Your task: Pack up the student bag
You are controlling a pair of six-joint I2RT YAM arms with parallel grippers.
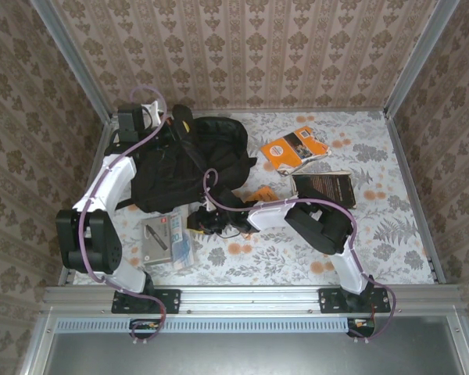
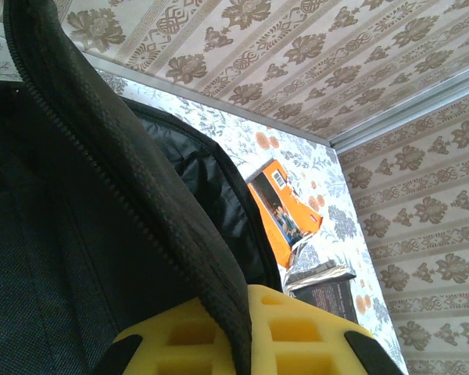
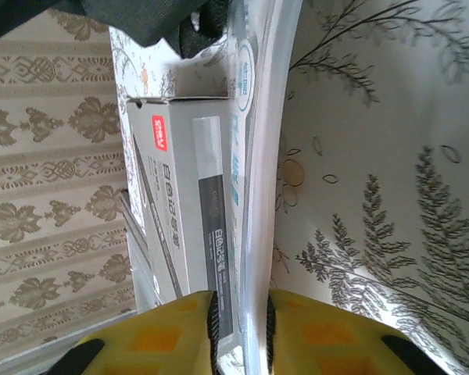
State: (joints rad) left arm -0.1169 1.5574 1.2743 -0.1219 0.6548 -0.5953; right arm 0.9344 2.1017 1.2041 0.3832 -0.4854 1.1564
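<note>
Student bag (image 1: 180, 168) lay at the table's (image 1: 399, 234) far-left corner, left gripper (image 2: 246, 332) clamped on its zippered rim. Near the near-left edge, right gripper (image 3: 240, 328) was closing on grey box (image 3: 187, 203) and clear packet (image 3: 258, 156) together.

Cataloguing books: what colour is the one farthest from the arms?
The book is orange; top external view.
</note>
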